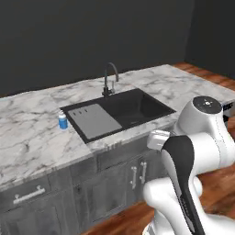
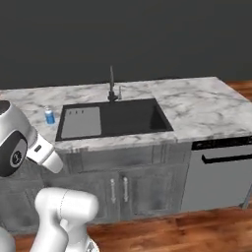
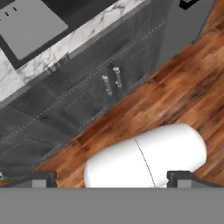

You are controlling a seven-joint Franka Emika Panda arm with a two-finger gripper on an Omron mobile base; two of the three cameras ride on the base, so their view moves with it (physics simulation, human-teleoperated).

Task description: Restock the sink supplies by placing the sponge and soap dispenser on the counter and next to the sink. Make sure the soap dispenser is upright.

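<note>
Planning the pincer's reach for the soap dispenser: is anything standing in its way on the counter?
Nothing visible does. The soap dispenser stands upright alone on the counter, just left of the sink, with bare marble around it.

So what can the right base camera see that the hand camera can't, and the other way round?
Right base view alone: the blue soap dispenser standing upright on the counter just left of the sink, and the faucet.

Hand view alone: the fingertips close up, wide apart with nothing between them, pointing down at the wooden floor.

Both: the sink's grey drainboard, the marble counter edge and the cabinet doors with paired handles.
</note>
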